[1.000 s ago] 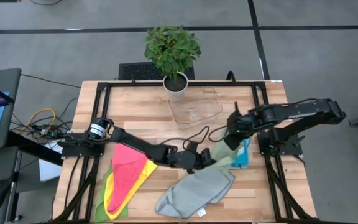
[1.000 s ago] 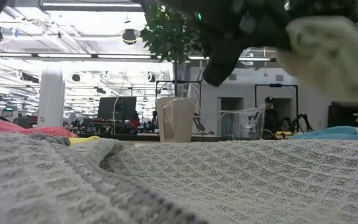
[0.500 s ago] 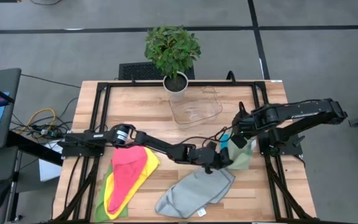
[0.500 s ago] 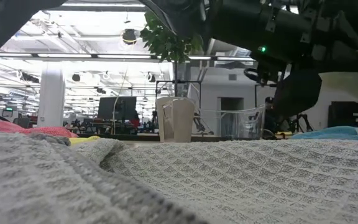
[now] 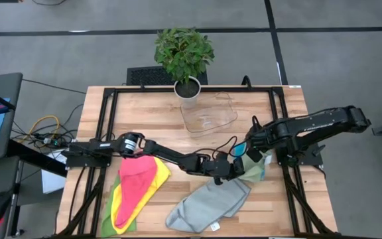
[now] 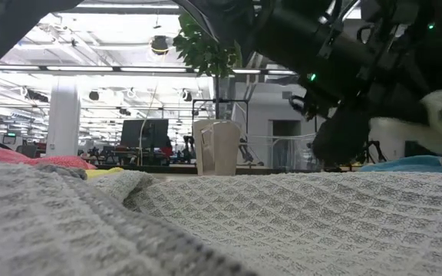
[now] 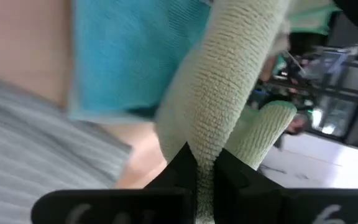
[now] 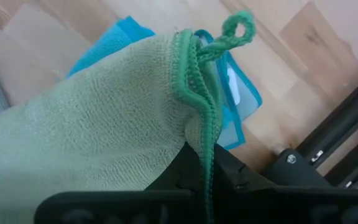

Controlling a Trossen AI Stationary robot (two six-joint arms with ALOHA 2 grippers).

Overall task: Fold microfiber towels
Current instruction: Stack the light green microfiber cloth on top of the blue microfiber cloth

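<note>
A pale green microfiber towel (image 5: pixel 251 171) with a darker green hem hangs between my two grippers near the table's right side, over a bright blue towel (image 8: pixel 238 93) that lies flat on the wood. My left gripper (image 5: pixel 234 171) is shut on the green towel's near-left part. My right gripper (image 5: pixel 253 154) is shut on its hemmed edge. A grey towel (image 5: pixel 207 202) lies spread at the near edge. A pink towel (image 5: pixel 136 180) rests on yellow and green ones at the near left. My left gripper pinches a fold of the green towel (image 7: pixel 202 144) between its two fingertips, coming in from the table's left and slanting a little down. The cloth runs away from the fingers as a thick roll of several layers, clear of the table there. My right gripper pinches the green towel's hemmed edge (image 8: pixel 199 134) between its two fingers from above, pointing down. A corner with a small hanging loop (image 8: pixel 238 25) sticks out past the fingers. The cloth spreads away slack over the blue towel.
A potted plant (image 5: pixel 184 56) and a clear plastic tray (image 5: pixel 207 116) stand at the far middle. Black frame rails (image 5: pixel 285 133) run along the table's sides. Bare wood lies between the tray and the towels.
My left gripper has reached toward the table's right edge and sunk, still shut on the green towel. My right gripper has come down with the towel's hemmed edge. The green towel has gathered closer together and now hangs lower over the blue towel.
</note>
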